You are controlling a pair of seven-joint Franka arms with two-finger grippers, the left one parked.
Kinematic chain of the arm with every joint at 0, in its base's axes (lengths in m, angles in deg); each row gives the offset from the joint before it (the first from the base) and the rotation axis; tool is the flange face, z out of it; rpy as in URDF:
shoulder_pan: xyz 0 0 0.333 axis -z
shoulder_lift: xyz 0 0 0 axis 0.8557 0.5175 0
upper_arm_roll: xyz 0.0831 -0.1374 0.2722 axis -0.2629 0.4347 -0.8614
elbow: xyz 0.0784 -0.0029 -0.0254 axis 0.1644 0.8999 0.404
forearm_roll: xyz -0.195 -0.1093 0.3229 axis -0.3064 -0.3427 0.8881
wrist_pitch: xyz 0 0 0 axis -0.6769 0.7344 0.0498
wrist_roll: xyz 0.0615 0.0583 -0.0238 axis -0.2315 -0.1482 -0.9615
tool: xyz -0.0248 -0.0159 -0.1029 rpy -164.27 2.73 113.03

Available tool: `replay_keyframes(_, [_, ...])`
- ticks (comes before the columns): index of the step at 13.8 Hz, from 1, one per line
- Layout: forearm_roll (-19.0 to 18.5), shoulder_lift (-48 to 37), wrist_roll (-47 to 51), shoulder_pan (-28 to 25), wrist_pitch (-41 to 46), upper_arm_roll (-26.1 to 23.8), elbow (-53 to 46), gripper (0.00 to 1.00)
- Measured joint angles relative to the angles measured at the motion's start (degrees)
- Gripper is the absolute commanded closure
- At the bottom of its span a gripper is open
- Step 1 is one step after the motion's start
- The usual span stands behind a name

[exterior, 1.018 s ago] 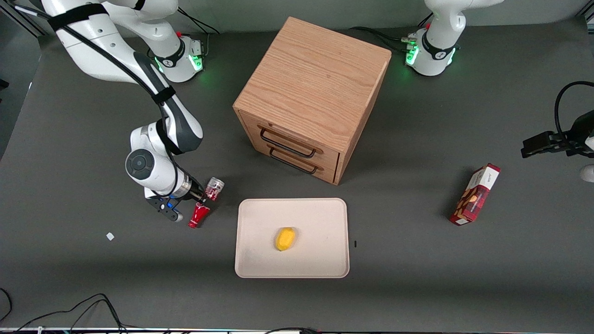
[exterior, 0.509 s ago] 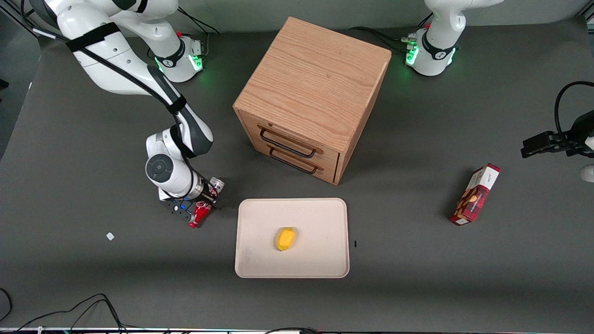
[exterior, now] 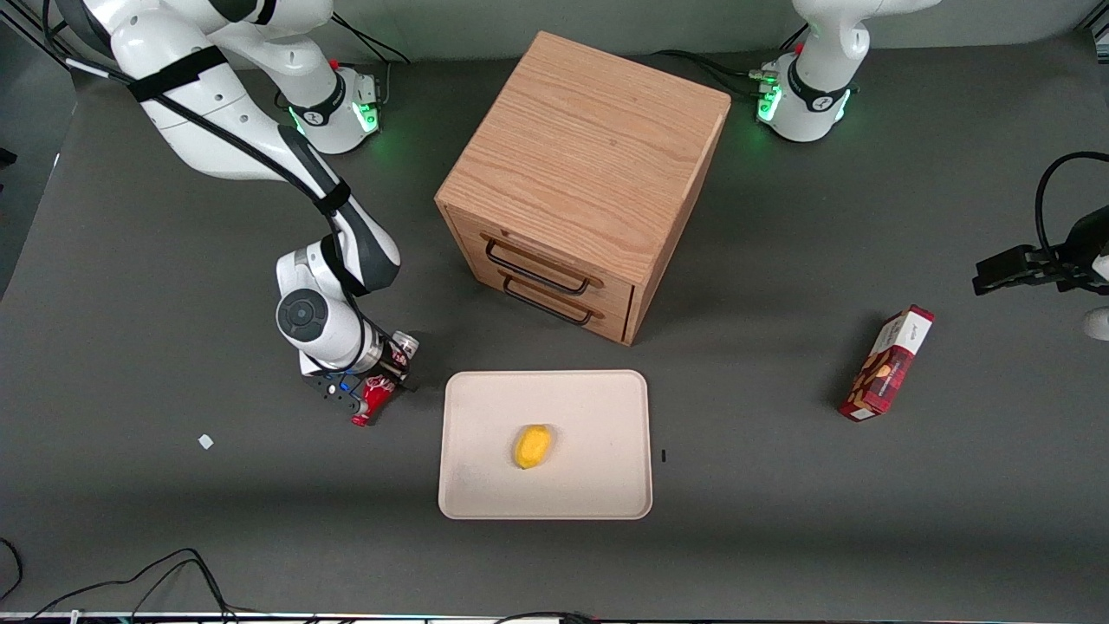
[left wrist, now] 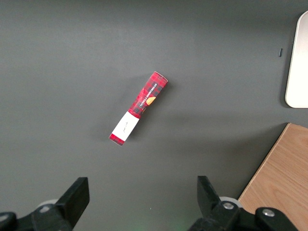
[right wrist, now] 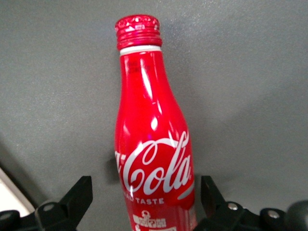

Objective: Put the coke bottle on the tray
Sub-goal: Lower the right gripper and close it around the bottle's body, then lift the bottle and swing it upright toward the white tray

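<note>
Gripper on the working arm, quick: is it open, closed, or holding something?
Gripper: open, fingers either side of the coke bottle lying on the table, not clamped.

We see a glossy red coke bottle (right wrist: 154, 144) on the matt grey table (exterior: 780, 520); the cabinet (exterior: 589, 147) shows grained wood.

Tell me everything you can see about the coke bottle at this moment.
The coke bottle is slim and contoured, glossy red with white Coca-Cola script, a white neck ring and a ribbed red cap. It lies on its side on the dark table, beside the tray toward the working arm's end, cap nearer the front camera. The gripper is at its body, a finger on each side, open, not yet clamping it.
</note>
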Motion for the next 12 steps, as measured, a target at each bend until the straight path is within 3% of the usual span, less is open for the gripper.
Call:
replay_keyframes(1, [-0.35,0.0,0.02,0.02,-0.01,0.0,0.0,1.0])
replay_keyframes(12, [-1.94,-0.05,0.02,0.43,-0.04,0.05,0.07,1.0])
